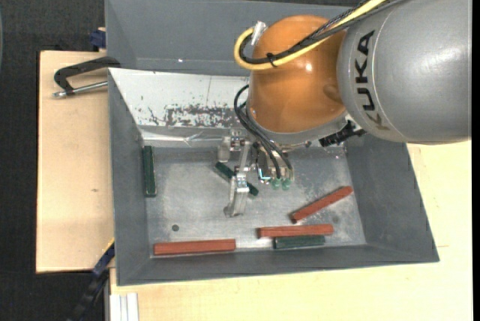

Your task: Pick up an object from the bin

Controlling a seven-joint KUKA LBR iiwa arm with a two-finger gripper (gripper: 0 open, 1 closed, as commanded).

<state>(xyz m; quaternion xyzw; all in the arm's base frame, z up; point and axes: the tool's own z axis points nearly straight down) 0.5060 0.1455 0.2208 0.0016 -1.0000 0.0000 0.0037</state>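
Dark green short bar (225, 171) sits tilted near the middle of the grey metal bin (126, 184), partly covered by the gripper (238, 205), which stands directly over it. Whether the gripper is wide, narrow or clamped on the bar cannot be told. To the right lies a tilted red-brown bar (321, 205). Along the front wall lie a long red-brown bar (194, 246), a second red-brown bar (295, 231) and a dark green bar (300, 241) touching it. Another dark green bar (149, 171) lies along the left wall.
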